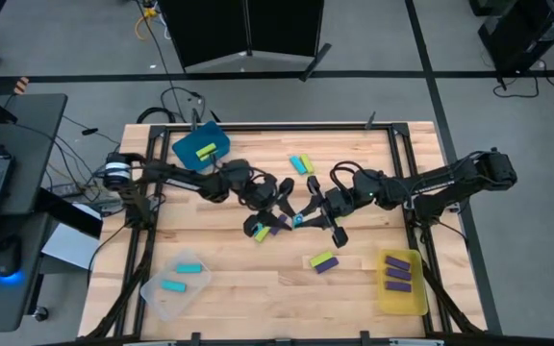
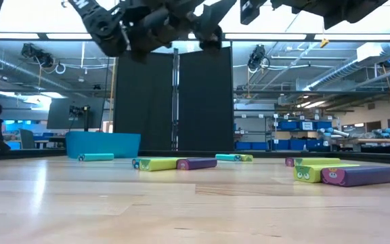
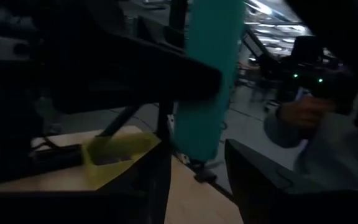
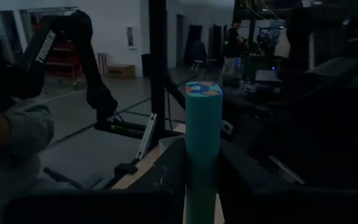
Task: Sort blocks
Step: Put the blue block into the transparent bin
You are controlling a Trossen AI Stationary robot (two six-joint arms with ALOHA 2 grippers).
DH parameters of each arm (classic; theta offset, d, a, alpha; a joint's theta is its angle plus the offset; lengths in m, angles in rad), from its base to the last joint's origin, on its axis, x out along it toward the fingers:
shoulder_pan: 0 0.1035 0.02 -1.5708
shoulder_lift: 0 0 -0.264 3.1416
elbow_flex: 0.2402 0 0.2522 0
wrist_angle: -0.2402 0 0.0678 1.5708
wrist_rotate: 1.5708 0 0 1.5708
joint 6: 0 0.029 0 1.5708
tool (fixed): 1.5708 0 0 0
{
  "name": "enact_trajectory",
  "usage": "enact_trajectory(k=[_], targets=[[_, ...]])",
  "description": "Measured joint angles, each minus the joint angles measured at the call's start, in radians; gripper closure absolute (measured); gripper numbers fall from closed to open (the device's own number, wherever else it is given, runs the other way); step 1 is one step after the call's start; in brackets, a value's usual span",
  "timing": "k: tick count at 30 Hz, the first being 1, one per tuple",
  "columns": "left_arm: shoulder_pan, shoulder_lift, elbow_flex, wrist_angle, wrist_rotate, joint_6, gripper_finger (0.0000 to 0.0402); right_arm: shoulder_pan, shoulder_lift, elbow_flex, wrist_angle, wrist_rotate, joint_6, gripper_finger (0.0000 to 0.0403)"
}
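Note:
Above the table's middle, my right gripper (image 1: pixel 306 215) is shut on a cyan block (image 4: pixel 202 143) that stands upright. My left gripper (image 1: pixel 283 204) faces it from the table's left, open. In the left wrist view the cyan block (image 3: pixel 207 81) rises close ahead of the left fingers (image 3: pixel 263 183); I cannot tell whether they touch it. Loose blocks lie flat on the table: a cyan, lime and purple cluster (image 1: pixel 263 231) under the left gripper, a cyan and lime pair (image 1: pixel 301 163) farther back, and a lime and purple pair (image 1: pixel 323 260) nearer the front. My right gripper pinches the cyan block's lower part (image 4: pixel 201 186) between its two fingers (image 4: pixel 241 177), which come level from the table's right and lie across it. The block stands upright, its stickered top end (image 4: pixel 202 90) above the fingers, lifted clear of the table.
A blue bin (image 1: pixel 200 146) at the far left holds a lime block. A clear bin (image 1: pixel 152 293) at the near left holds two cyan blocks. A yellow bin (image 1: pixel 402 300) at the near right holds three purple ones. A person's hand (image 3: pixel 297 112) shows beyond the table.

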Motion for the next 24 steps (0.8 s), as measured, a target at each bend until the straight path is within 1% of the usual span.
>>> enact_trajectory(k=[3, 9, 19, 24], targets=[[0.001, 0.034, 0.045, 0.0, 0.063, -0.01, 0.0243, 0.005, 0.0, 0.0, 0.003, -0.009, 0.001, 0.0333], [0.0, 0.073, 0.098, 0.035, 0.115, -0.012, 0.0243, 0.009, 0.0, 0.0, 0.005, -0.017, 0.0, 0.0333], [0.0, 0.073, 0.098, 0.056, 0.12, -0.005, 0.0245, 0.011, 0.0, 0.0, 0.012, -0.015, -0.014, 0.0333], [-0.003, 0.073, 0.098, 0.057, 0.106, -0.002, 0.0259, 0.011, 0.0, 0.0, 0.012, 0.0, -0.013, 0.0333]])
